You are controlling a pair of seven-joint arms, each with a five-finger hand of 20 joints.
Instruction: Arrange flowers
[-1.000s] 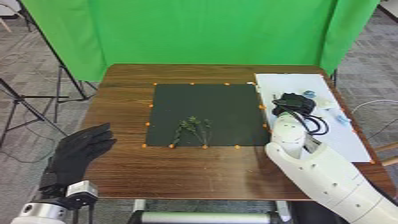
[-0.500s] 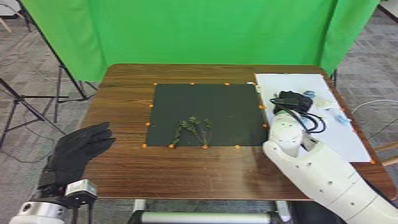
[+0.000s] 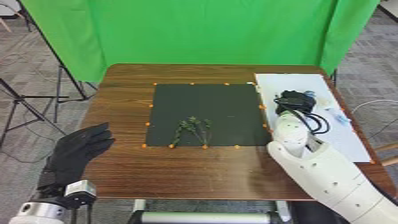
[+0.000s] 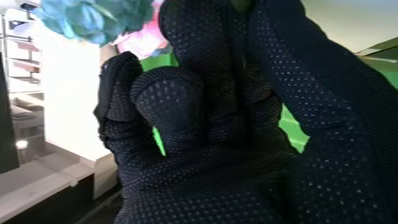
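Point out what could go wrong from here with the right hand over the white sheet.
The right hand is close to a blue flower and a pink flower, so reaching for one might knock the other. The black cables looping out at its wrist could snag a bloom as the arm moves. The green sprigs lie loose on the dark mat, so a flower set down there might shift them.

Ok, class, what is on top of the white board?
Pale blue flowers lie on the white board, beside the right hand; whatever that hand covers cannot be seen.
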